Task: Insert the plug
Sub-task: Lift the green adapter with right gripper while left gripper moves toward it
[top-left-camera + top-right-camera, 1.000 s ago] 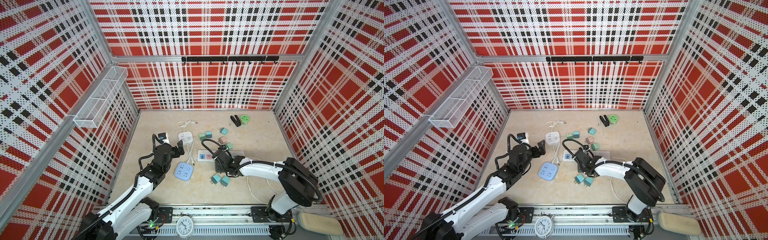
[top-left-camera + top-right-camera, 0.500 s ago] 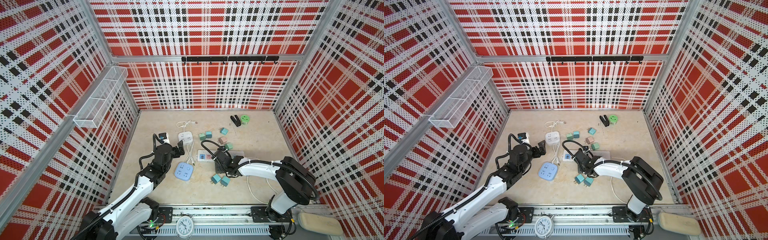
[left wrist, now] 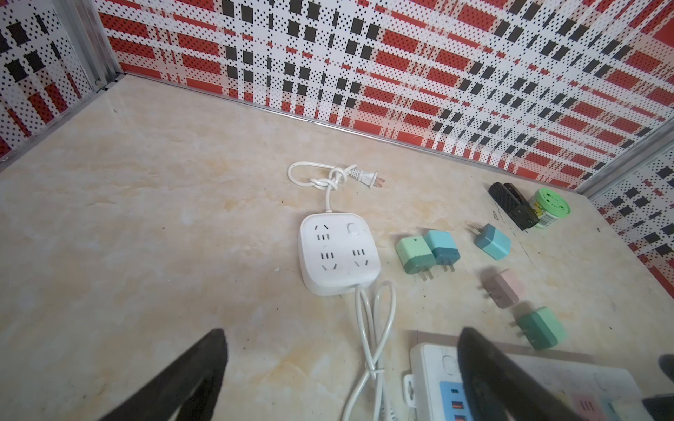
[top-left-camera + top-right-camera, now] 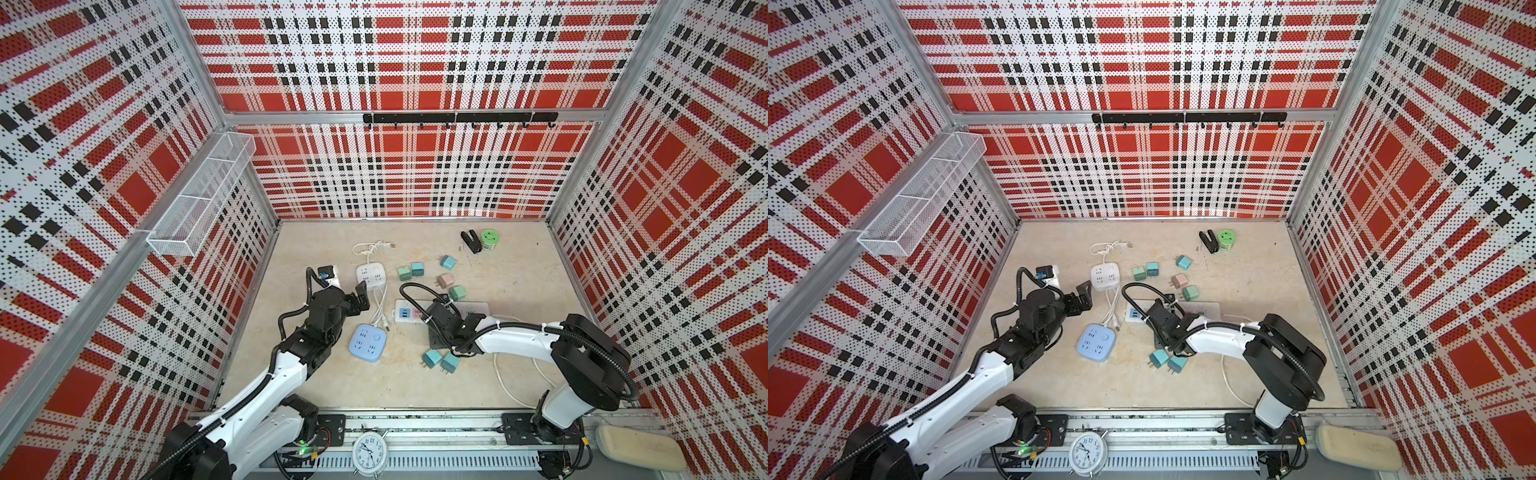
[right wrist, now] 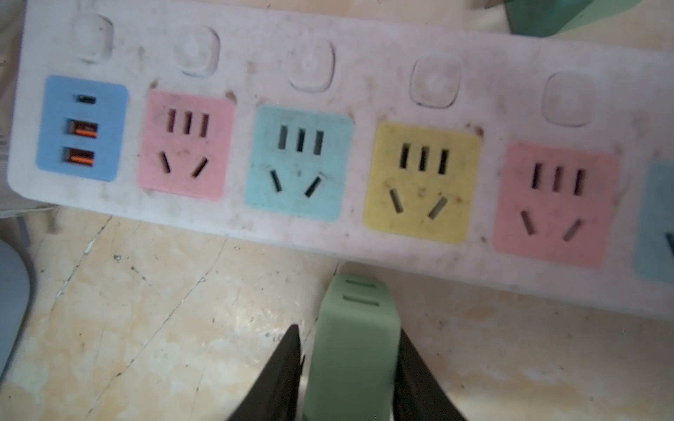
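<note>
Plug points lengthwise toward the power strip.

Right arm elbow swung slightly left, nearer power strip.

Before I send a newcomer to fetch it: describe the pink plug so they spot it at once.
Find the long white strip on the table. Behind it, toward the back wall, lie loose plugs; the pink plug sits between a teal plug and a green plug. It is the only pink one.
</note>
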`<state>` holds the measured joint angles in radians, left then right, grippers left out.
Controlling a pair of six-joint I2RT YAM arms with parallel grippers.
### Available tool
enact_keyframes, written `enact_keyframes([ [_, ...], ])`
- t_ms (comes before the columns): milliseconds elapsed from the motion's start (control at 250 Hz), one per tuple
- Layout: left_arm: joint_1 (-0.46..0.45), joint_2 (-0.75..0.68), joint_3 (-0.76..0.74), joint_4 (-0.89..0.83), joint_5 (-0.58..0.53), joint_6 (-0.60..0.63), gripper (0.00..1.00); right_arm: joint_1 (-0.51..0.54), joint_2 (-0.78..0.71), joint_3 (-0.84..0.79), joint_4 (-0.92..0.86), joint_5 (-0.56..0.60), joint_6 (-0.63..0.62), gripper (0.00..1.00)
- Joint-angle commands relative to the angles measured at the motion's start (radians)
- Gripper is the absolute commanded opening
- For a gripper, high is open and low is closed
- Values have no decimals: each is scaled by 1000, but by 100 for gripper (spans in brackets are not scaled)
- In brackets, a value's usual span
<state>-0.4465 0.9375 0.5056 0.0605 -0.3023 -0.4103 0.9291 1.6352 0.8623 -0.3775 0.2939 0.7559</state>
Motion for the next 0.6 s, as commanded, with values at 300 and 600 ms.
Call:
enact_keyframes([
  [300, 5, -3, 10, 26, 0, 4, 99, 24, -7, 4, -5, 29, 26, 36],
  [600, 6, -2, 9, 25, -2, 2, 99, 25, -14, -2, -4, 43, 23, 25],
])
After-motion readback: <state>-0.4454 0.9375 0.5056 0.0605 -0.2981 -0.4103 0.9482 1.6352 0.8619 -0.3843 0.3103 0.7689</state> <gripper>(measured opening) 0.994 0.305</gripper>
